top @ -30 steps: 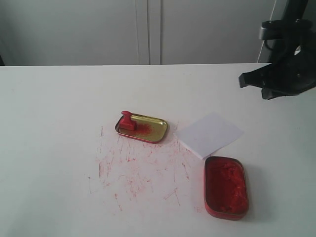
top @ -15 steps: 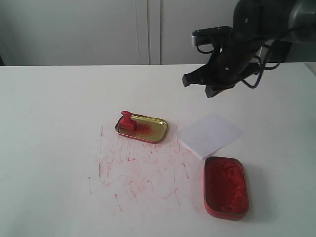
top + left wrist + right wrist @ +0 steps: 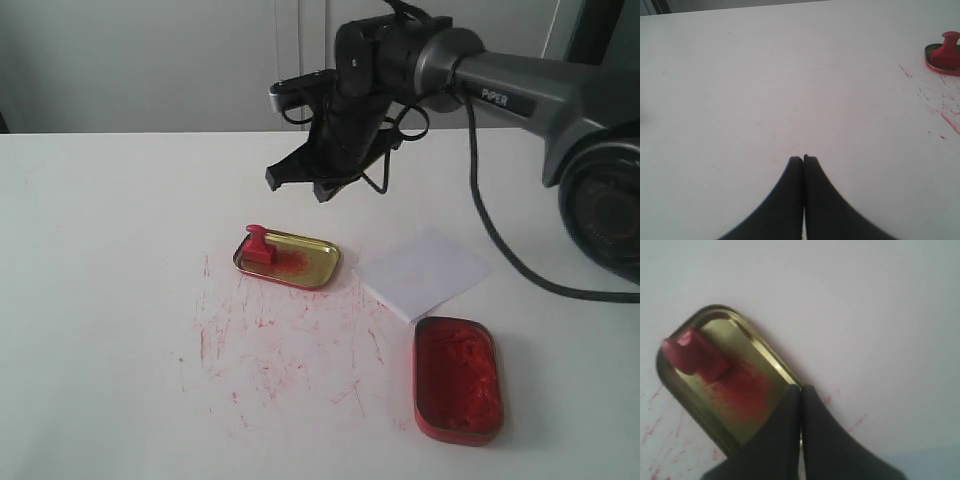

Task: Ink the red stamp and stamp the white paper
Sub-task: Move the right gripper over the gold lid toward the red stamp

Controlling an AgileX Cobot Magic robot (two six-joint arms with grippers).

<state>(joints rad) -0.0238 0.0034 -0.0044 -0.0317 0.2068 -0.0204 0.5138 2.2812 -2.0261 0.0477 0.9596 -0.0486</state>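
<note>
Since the earlier pictures, the right gripper [image 3: 801, 392] has been swung in from the far right edge and is now held above the gold lid [image 3: 312, 262], its claw pressed together on nothing. The left gripper [image 3: 803, 161] is likewise shut and empty, held low over the table [image 3: 100, 300], well apart from the work. The red stamp [image 3: 258, 245] is seen standing upright at one end of the lid, untouched. No step of the task is judged done: the stamp is yet to be grasped, pressed into the red ink tin [image 3: 458, 436] and set down on the white paper [image 3: 425, 272], on which no mark is seen.
</note>
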